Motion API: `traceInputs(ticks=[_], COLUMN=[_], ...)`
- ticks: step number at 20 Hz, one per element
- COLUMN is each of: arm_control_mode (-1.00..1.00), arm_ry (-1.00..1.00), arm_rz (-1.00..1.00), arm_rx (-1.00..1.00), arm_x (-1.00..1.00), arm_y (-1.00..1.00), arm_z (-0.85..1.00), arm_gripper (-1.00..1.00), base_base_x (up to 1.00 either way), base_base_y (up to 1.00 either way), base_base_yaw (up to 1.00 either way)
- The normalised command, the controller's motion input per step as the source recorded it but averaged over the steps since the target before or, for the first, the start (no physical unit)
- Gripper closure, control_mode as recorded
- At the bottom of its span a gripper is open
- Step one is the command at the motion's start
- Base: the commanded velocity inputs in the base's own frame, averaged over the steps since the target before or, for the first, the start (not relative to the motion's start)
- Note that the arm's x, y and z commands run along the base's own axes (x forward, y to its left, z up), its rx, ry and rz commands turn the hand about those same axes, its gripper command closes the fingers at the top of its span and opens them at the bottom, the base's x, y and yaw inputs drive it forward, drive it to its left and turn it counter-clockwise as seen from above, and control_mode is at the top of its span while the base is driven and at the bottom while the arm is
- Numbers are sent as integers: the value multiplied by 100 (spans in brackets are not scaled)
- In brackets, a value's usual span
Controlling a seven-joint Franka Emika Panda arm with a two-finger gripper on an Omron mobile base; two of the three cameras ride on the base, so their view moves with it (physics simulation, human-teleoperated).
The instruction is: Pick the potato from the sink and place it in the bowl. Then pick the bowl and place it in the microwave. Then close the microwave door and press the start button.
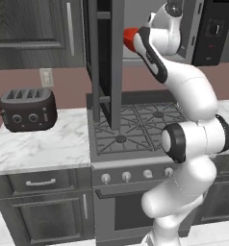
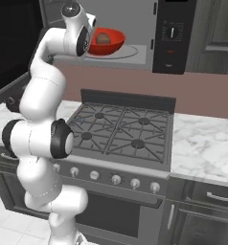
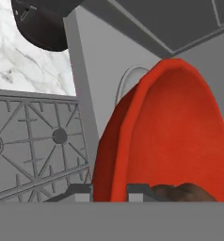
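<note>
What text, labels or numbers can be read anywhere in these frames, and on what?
None readable.
microwave control panel: small light marks and a red spot, too blurred to read.
stove knobs: no legible markings.
toaster dials: no legible markings.
bowl, potato: plain, no text.

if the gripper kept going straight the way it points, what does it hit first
The gripper is clamped on the bowl rim, potato inside. Straight ahead, the bowl would likely reach the microwave turntable or floor first, though depth is hard to judge.
</note>
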Motion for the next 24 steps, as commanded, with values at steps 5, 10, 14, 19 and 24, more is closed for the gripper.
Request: traceInputs(ticks=[5,10,14,19,24], arm_control_mode=[-100,-100,-100,-100,-100], arm_ry=[7,5,2,0,3], arm_rz=[1,2,1,0,1], arm_rx=[-1,0,-2,-2,-1], arm_x=[36,3,43,76,62], arm_y=[-11,-9,0,0,0], arm_z=[-30,-35,-26,-10,-6], arm_gripper=[100,100,100,100,100], base_base_x=[0,0,0,0,0], base_base_y=[0,0,0,0,0], base_base_yaw=[0,0,0,0,0])
